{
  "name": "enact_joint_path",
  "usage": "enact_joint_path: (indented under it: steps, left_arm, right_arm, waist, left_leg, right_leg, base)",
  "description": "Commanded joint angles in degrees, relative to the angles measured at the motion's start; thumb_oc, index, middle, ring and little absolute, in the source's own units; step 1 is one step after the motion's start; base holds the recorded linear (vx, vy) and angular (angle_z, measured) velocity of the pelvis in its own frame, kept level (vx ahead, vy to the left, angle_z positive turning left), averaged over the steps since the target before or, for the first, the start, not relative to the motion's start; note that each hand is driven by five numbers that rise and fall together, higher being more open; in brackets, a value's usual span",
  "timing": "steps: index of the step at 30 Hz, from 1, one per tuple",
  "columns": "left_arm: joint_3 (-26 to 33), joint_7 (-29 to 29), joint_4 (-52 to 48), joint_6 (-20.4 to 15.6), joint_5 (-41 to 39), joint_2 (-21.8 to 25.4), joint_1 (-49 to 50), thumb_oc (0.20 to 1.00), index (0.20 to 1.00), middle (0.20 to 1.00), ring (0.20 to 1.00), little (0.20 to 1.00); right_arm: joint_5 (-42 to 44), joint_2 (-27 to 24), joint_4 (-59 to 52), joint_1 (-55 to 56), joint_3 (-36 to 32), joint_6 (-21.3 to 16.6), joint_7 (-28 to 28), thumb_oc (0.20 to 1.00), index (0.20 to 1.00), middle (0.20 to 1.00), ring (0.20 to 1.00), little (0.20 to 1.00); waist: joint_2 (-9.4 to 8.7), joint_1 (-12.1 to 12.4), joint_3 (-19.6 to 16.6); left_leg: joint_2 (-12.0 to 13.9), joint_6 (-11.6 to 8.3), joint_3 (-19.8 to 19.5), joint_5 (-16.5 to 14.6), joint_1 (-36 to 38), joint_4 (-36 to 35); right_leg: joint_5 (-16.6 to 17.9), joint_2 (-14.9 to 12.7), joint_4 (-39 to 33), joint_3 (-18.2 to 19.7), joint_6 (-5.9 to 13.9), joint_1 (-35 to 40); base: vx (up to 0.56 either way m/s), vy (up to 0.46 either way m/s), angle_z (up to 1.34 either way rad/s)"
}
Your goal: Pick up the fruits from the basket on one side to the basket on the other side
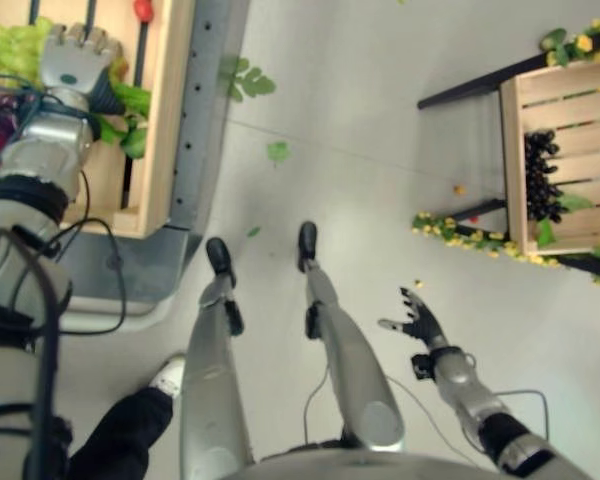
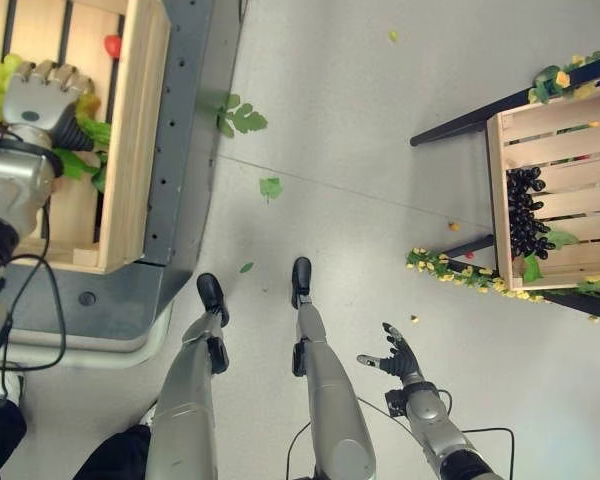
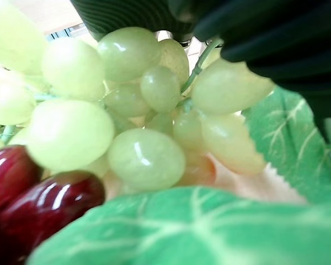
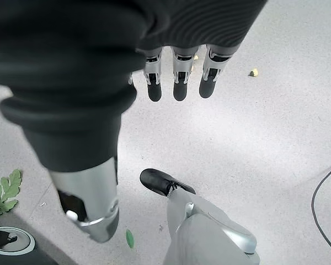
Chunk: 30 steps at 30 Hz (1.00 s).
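- Left hand: inside left crate, over green grapes; finger closure cannot be told; apparently positioned for pickup.
- Right hand: fingers spread, idle, well apart from left crate.
- Right crate: destination, holding dark grapes.

Green grapes: pale yellow-green, glossy. Red grapes: deep maroon with white highlights. Leaves: bright green, paler veins. Left crate: light natural wood, slatted. Right crate: same pale slats, holding black grapes. Floor: light grey, with scattered green leaves and yellow specks.
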Motion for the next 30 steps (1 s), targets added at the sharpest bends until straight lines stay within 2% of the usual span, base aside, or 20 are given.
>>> enact_joint_path:
  steps: [1, 9, 10, 11, 12, 30]
  left_arm:
    - [1.42, -3.14, 7.62, 2.30, 0.55, 1.71, 4.70, 1.000, 1.000, 1.000, 1.000, 1.000]
    - [3.27, -2.42, 7.88, 2.43, -0.68, 2.14, 5.59, 1.000, 1.000, 1.000, 1.000, 1.000]
    - [3.28, -2.54, 8.53, 2.73, -0.75, 2.14, 5.34, 0.762, 0.762, 0.762, 0.762, 0.762]
    - [3.28, -2.54, 8.53, 2.73, -0.75, 2.14, 5.34, 0.426, 0.426, 0.426, 0.426, 0.426]
    - [3.47, -3.09, 9.10, 2.88, -1.15, 2.15, 5.42, 0.200, 0.200, 0.200, 0.200, 0.200]
    - [5.29, -2.82, 7.42, 2.10, -3.28, 0.90, 6.29, 0.200, 0.200, 0.200, 0.200, 0.200]
  right_arm:
    - [2.34, -5.42, -2.16, 3.53, -2.01, -1.50, -0.26, 1.000, 1.000, 1.000, 1.000, 1.000]
    - [2.34, -5.44, -2.13, 3.05, -1.89, -1.51, -0.31, 1.000, 1.000, 1.000, 1.000, 1.000]
    - [2.46, -5.70, -2.58, 3.01, -1.98, -1.64, -0.24, 1.000, 1.000, 1.000, 1.000, 1.000]
    - [2.46, -5.70, -2.58, 3.02, -1.98, -1.64, -0.24, 1.000, 1.000, 1.000, 1.000, 1.000]
    - [2.72, -5.81, -2.70, 2.94, -2.13, -1.58, -0.17, 1.000, 1.000, 1.000, 1.000, 1.000]
    - [2.37, -5.98, -1.82, 2.39, -2.06, -1.24, -0.05, 1.000, 1.000, 1.000, 1.000, 1.000]
  waist:
    - [3.03, -0.57, 2.04]
    - [3.03, -0.48, 2.02]
    - [2.83, -0.53, 2.02]
    - [2.83, -0.53, 2.02]
    - [2.74, -0.56, 2.02]
    - [2.58, -0.28, 2.03]
  left_leg:
    - [-3.92, -1.43, -3.33, 7.05, 10.60, -20.60]
    - [-3.89, -1.47, -3.64, 7.16, 10.34, -20.47]
    - [-3.86, -1.44, -3.75, 7.19, 10.29, -20.49]
    - [-3.86, -1.44, -3.75, 7.20, 10.29, -20.49]
    - [-3.82, -1.49, -3.79, 7.30, 10.22, -20.58]
    - [-4.00, -1.51, -4.14, 7.46, 10.34, -20.47]
  right_leg:
    - [-4.35, -0.24, 3.24, -1.92, 6.18, 3.48]
    - [-4.26, -0.27, 3.28, -2.11, 6.13, 3.30]
    - [-4.18, -0.24, 3.24, -2.15, 6.15, 3.26]
    - [-4.18, -0.24, 3.24, -2.15, 6.15, 3.26]
    - [-4.19, -0.22, 3.28, -2.12, 6.12, 3.16]
    - [-4.28, -0.32, 3.66, -2.30, 5.87, 3.27]
  base:
    - [-0.01, 0.009, -0.07]
    - [0.00, 0.005, -0.05]
    - [0.00, 0.000, 0.00]
    - [0.00, 0.000, 0.00]
    - [0.00, 0.000, 0.00]
    - [0.00, 0.003, -0.01]
